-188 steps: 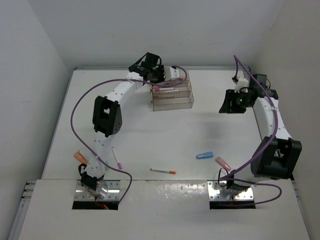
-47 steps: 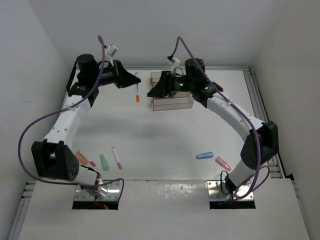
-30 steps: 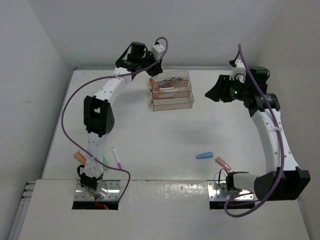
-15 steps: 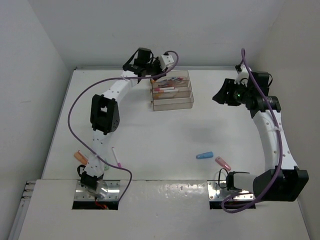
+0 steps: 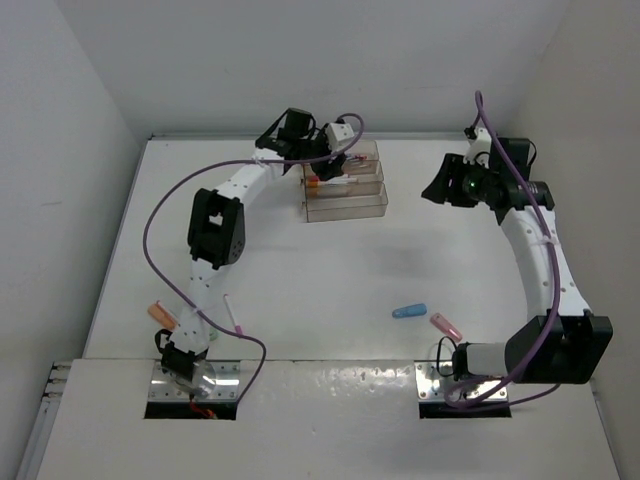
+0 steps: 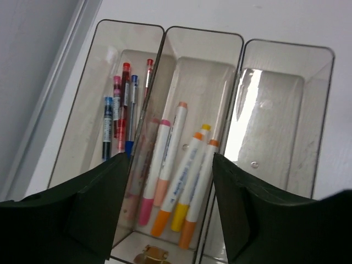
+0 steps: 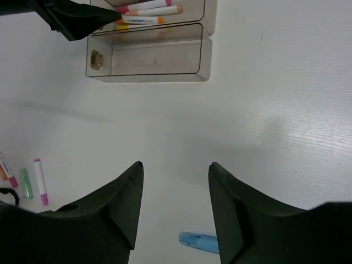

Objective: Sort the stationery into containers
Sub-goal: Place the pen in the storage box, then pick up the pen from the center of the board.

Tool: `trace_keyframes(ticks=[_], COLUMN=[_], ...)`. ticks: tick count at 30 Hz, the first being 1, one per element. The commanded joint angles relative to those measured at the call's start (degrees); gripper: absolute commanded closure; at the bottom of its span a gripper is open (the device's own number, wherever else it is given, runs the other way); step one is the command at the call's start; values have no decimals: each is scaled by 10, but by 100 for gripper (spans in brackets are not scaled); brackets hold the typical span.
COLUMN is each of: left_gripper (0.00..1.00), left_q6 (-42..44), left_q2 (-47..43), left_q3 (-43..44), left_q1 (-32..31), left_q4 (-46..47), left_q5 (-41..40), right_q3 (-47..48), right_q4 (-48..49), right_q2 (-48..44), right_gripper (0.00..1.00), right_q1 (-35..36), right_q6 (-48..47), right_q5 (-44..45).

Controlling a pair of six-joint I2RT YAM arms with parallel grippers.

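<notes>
The containers (image 5: 350,208) are three clear trays in a stepped row at the back of the table. In the left wrist view the left tray (image 6: 82,132) holds several thin pens (image 6: 125,113). The middle tray (image 6: 220,60) holds several markers (image 6: 190,165) with pink, orange and yellow caps, and the right tray (image 6: 280,121) is bare. My left gripper (image 6: 169,158) (image 5: 335,165) hangs open over the middle tray, holding nothing. My right gripper (image 7: 175,165) (image 5: 437,188) is open and empty above the table, right of the trays. A stubby blue piece (image 5: 408,311) (image 7: 198,241) lies on the table.
A pink piece (image 5: 445,325) lies beside the blue one near the right arm's base. By the left arm's base lie an orange piece (image 5: 160,313), a pink-capped marker (image 5: 233,315) (image 7: 40,181) and a green piece (image 7: 25,183). Walls close in the table at the back and sides.
My left gripper has moved right over the trays and gone from shut to open. The right arm has only shifted slightly.
</notes>
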Motion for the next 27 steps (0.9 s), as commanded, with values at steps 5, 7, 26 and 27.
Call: trace_keyframes(ticks=[5,7,26,27], left_gripper=[44,49,51,50], left_q6=[-15,60,836,838], left_q2=[-171,-237,-683,-689], left_q3=[-46,-94,-740,-750], left_q1=[48,66,184,181], left_q4=[-33,-133,-539,-535], left_q5=[132,154,-64,-63], right_q3=[-35,-50,-32,-33], right_q4=[76,88,99,98], right_q2=[0,6,76,77], right_gripper=[50,50,51,51], right_q1=[46,66,123,124], right_q6=[1,-11,-21,-21], right_q5=[-45,-54,-85,-83])
